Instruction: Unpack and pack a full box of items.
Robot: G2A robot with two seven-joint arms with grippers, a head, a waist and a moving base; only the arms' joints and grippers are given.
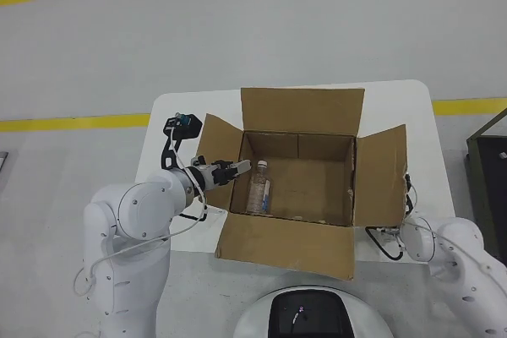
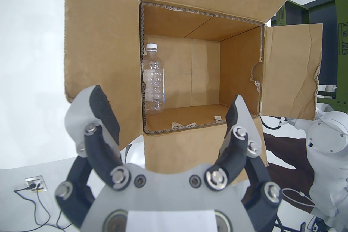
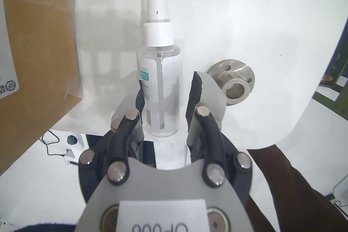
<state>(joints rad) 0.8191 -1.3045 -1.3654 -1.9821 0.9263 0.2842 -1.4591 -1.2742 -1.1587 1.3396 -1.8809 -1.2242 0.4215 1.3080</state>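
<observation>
Inside, the box holds one bottle; left end effector released, right end effector unclenched around spray bottle.

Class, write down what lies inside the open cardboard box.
One clear plastic bottle with a white cap lies in the cardboard box, beside one side wall. The remaining visible floor is bare. In the left wrist view that wall covers the floor strip beside the bottle.
</observation>
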